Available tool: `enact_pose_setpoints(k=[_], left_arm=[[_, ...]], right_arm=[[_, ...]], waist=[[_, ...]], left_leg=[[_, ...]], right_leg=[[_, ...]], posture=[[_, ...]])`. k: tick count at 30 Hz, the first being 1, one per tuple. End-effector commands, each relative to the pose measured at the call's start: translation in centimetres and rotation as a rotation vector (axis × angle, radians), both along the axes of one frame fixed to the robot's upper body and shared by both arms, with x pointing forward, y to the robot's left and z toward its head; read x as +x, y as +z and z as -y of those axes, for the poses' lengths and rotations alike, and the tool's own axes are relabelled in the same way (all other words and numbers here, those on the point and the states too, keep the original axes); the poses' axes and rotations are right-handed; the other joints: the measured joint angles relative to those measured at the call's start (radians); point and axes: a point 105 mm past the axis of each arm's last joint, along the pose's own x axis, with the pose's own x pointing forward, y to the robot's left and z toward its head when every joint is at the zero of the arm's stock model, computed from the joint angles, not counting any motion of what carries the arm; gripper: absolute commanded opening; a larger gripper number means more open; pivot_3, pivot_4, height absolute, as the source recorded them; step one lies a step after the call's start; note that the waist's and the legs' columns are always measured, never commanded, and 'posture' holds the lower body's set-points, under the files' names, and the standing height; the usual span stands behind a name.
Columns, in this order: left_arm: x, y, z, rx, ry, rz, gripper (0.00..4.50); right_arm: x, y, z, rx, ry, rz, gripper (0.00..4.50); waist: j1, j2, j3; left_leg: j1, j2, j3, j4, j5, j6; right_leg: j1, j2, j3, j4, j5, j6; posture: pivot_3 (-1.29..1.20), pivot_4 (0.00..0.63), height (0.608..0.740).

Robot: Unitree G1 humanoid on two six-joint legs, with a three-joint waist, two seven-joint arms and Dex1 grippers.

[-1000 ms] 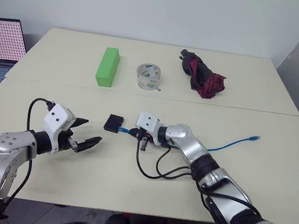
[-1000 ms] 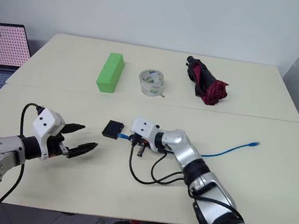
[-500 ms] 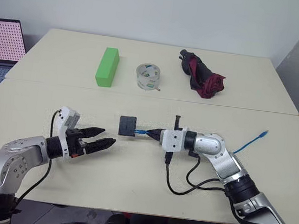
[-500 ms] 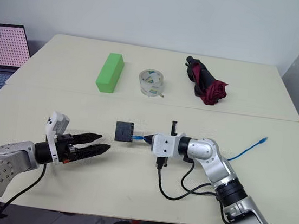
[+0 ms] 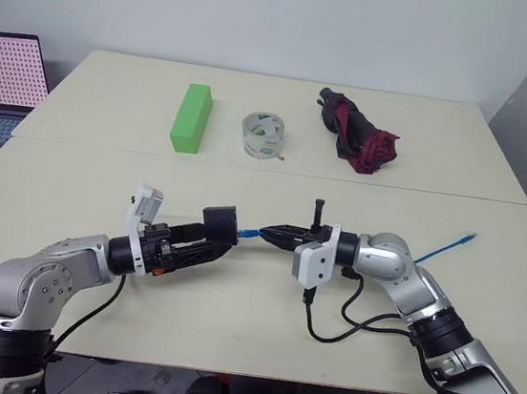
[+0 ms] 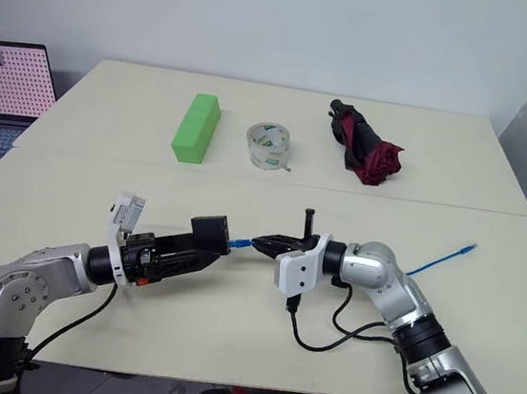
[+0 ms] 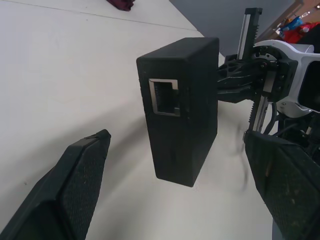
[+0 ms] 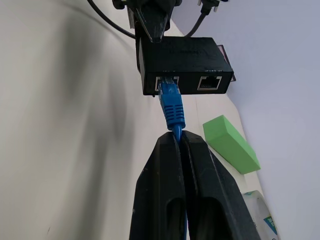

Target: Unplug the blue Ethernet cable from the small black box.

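Nearest, left gripper [image 7: 170,190] spread wide either side of the small black box [image 6: 209,231], not clamping it. Beyond the box, right gripper [image 8: 178,145] pinched on the blue Ethernet cable [image 8: 171,107], plug seated. Risk: unbraced box dragging along instead of unplugging.

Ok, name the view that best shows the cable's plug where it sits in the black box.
The right wrist view: the blue Ethernet cable enters one port of the small black box, just ahead of the shut right gripper. The eye views show a small blue stub; the left wrist view shows the box's other side, between the open left gripper fingers.
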Motion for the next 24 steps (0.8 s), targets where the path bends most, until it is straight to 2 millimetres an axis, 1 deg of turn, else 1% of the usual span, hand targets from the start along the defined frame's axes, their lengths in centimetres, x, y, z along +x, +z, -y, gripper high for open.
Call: enact_pose_setpoints(k=[1,3,7,12,16,19,24], left_arm=[[0.0,1.2,0.4,-0.057,-0.016,0.04,4.04],[0.1,1.3,0.3,-0.073,-0.012,0.04,3.57],[0.1,1.5,0.4,-0.104,-0.013,0.037,2.82],[0.2,1.4,0.6,-0.11,-0.022,0.033,1.6],[0.2,1.2,0.6,-0.107,-0.02,0.028,0.81],[0.2,1.0,0.7,-0.1,-0.024,0.022,0.78],[0.2,1.0,0.9,-0.096,-0.031,0.021,0.78]], right_arm=[[0.1,0.9,0.5,0.019,0.0,0.042,0.0],[0.1,0.9,0.6,0.016,-0.001,0.044,0.0],[0.1,0.7,0.7,0.011,0.004,0.047,0.0],[-0.1,0.6,0.6,0.008,0.009,0.052,0.0],[-0.1,0.7,0.6,0.009,0.012,0.059,0.0],[-0.3,0.8,0.5,0.021,0.021,0.064,0.0],[-0.9,0.4,0.4,-0.005,0.05,0.065,0.0]], waist=[[0.001,0.0,0.0],[0.001,0.0,0.0],[0.0,0.0,0.0],[0.001,0.0,0.0],[0.001,0.0,0.0],[0.001,0.0,0.0],[0.001,0.0,0.0]], left_leg=[[0.0,0.0,0.0,0.0,0.0,0.0],[0.0,0.0,0.0,0.0,0.0,0.0],[0.0,0.0,0.0,0.0,0.0,0.0],[0.0,0.0,0.0,0.0,0.0,0.0],[0.0,0.0,0.0,0.0,0.0,0.0],[0.0,0.0,0.0,0.0,0.0,0.0],[0.0,0.0,0.0,0.0,0.0,0.0]], right_leg=[[0.0,0.0,0.0,0.0,0.0,0.0],[0.0,0.0,0.0,0.0,0.0,0.0],[0.0,0.0,0.0,0.0,0.0,0.0],[0.0,0.0,0.0,0.0,0.0,0.0],[0.001,0.0,0.0,0.0,0.0,0.0],[0.001,0.0,0.0,0.0,0.0,0.0],[0.001,0.0,0.0,0.0,0.0,0.0]], posture=[[0.0,0.15,0.74],[0.0,0.15,0.74],[0.0,0.15,0.74],[0.0,0.15,0.74],[0.0,0.15,0.74],[0.0,0.15,0.74],[0.0,0.15,0.74]])
